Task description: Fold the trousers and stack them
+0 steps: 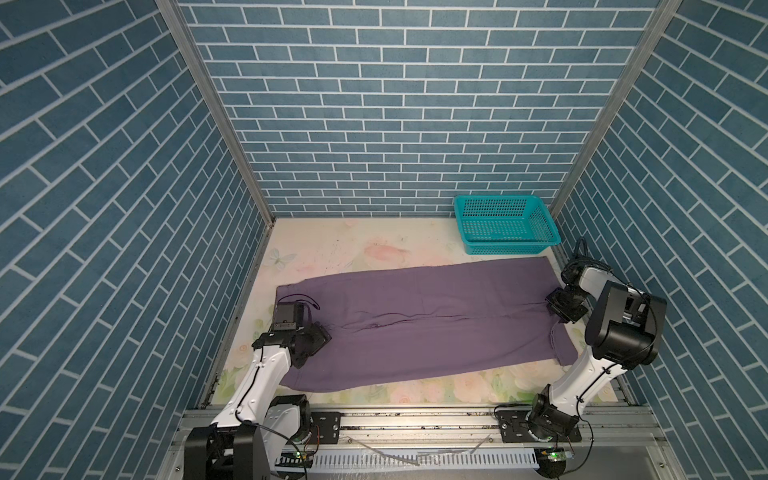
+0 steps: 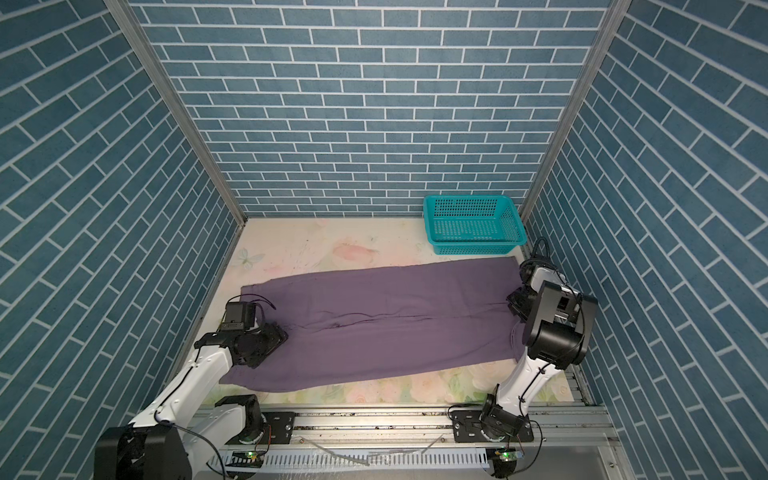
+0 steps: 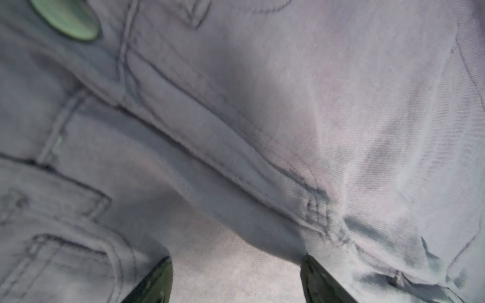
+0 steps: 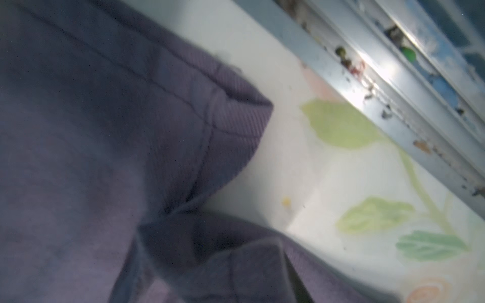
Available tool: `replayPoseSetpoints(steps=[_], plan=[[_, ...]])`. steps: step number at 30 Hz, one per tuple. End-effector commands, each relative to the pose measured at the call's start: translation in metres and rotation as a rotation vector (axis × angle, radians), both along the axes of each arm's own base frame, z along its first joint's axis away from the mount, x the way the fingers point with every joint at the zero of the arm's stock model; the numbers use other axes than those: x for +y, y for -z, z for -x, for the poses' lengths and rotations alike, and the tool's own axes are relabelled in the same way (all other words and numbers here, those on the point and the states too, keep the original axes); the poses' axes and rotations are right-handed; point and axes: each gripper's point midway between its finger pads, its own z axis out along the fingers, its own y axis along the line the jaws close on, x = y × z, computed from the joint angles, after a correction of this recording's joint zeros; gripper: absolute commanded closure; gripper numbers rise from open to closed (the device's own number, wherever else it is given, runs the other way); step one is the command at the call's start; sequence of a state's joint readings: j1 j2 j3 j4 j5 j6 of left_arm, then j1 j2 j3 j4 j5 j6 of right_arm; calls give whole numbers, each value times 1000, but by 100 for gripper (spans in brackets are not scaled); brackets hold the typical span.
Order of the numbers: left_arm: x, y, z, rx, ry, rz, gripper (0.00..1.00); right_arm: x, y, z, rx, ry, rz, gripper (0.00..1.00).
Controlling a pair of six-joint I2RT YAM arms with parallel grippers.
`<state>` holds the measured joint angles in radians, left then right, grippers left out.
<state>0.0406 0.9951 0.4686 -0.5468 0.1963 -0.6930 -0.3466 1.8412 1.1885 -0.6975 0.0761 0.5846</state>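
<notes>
The dusty-purple trousers (image 1: 415, 324) (image 2: 386, 316) lie flat across the floral table, waistband to the left, leg hems to the right. My left gripper (image 1: 322, 337) (image 2: 279, 337) rests on the cloth near the waistband. In the left wrist view its jaws stand open (image 3: 236, 262), pressed onto the seamed fabric (image 3: 288, 105), which lies flat between the dark fingertips (image 3: 157, 280). My right gripper (image 1: 555, 309) (image 2: 515, 305) is at the hem end. In the right wrist view the hem cloth (image 4: 91, 157) is bunched between its jaws (image 4: 236, 283), and only one finger (image 4: 296, 283) shows.
A teal mesh basket (image 1: 505, 224) (image 2: 473, 224) stands in the far right corner, just behind the trousers. Blue brick-pattern walls close in the table (image 1: 353, 249) on three sides. A metal rail (image 1: 415, 419) runs along the front edge.
</notes>
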Motion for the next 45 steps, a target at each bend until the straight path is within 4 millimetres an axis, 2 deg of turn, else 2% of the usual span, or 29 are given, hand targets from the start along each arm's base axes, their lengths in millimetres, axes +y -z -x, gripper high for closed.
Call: replayPoseSetpoints(steps=[1,5,8,9,12,15,19,24,32,34,39,40,41,45], plan=[[3,-17,-16,-53,23,-31,20,-8,-25,-9,-33,-52,39,68],[3,-27,-17,-78,8,-24,20,6,-47,29,-43,-32,37,61],[2,-34,-14,-88,1,-22,20,18,-58,69,-71,-1,57,52],[2,-37,-12,-94,3,-21,23,23,-60,83,-82,18,63,50],[4,-42,-9,-112,-6,-32,31,38,-57,116,-139,89,52,43],[6,-47,-10,-118,-18,-37,35,47,-50,134,-180,140,28,35],[4,-51,-14,-116,-19,-24,36,53,-46,136,-223,174,-7,22],[3,-44,-10,-74,-35,-11,36,48,-32,133,-207,195,-31,10],[10,-37,11,-35,-83,-34,36,27,-9,141,-234,301,-81,9],[9,-32,17,-8,-82,-30,36,30,-5,138,-243,309,-126,9],[12,-28,32,35,-88,-51,25,23,-7,143,-253,311,-98,8],[13,-27,34,39,-94,-57,22,22,-7,143,-260,314,-92,12],[13,-26,35,41,-96,-57,21,20,-6,141,-271,319,-93,21],[11,-21,41,60,-104,-41,20,16,-6,135,-333,367,-123,84]])
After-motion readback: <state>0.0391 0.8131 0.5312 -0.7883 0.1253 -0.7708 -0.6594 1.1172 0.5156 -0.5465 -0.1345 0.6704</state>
